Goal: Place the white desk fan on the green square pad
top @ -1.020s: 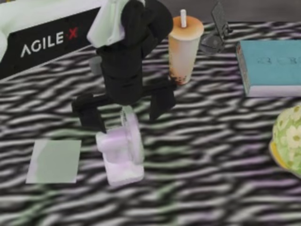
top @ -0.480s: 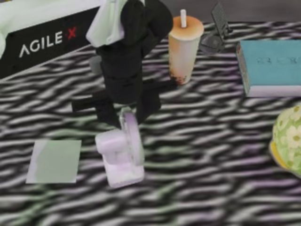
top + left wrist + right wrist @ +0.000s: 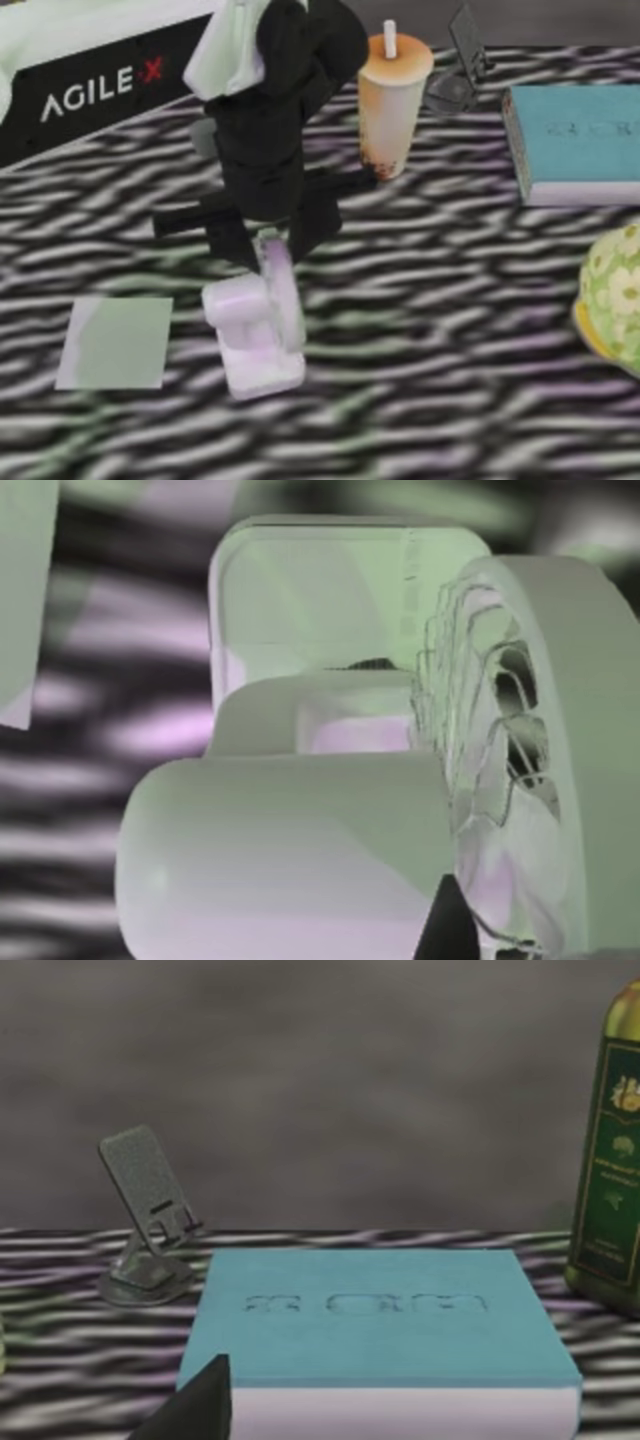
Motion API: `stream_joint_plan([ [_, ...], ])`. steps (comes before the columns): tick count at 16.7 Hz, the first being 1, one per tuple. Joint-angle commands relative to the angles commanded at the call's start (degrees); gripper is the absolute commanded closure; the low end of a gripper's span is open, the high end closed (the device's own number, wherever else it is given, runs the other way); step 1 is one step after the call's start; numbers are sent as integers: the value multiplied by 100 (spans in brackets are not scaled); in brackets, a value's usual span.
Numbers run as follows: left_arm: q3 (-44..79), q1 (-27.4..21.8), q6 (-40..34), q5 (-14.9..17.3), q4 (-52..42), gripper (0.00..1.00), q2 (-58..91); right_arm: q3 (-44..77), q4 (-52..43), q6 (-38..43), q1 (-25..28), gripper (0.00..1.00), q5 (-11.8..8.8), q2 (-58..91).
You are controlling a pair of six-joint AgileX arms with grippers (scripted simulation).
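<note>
The white desk fan (image 3: 255, 320) stands left of the table's middle, its ring guard (image 3: 280, 290) upright, the motor housing (image 3: 232, 302) pointing left and the rectangular base (image 3: 262, 368) in front. My left gripper (image 3: 272, 235) hangs over the top of the ring guard, its fingers (image 3: 232, 240) pressed against both sides of it. In the left wrist view the fan (image 3: 300, 850) fills the picture and one dark fingertip (image 3: 445, 930) sits against the guard. The green square pad (image 3: 115, 342) lies flat to the fan's left, bare. My right gripper (image 3: 200, 1405) is parked out of the top view.
Behind the fan stands a tall orange-white cup with a straw (image 3: 392, 100). A grey phone stand (image 3: 460, 65) and a thick teal book (image 3: 575, 140) are at the back right. A green patterned round object (image 3: 615, 300) sits at the right edge. A dark bottle (image 3: 610, 1160) stands beside the book.
The left gripper's fingers have drawn in from a wide spread to the sides of the fan's ring guard, then held still. The fan has shifted very slightly.
</note>
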Motion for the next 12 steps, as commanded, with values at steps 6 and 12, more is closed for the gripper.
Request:
stream_joint_plan([
  [6, 436, 35, -14, 6, -405, 100, -16, 0, 0, 0, 0, 0, 0, 0],
  [12, 1171, 107, -13, 6, -1138, 100, -17, 0, 0, 0, 0, 0, 0, 0],
])
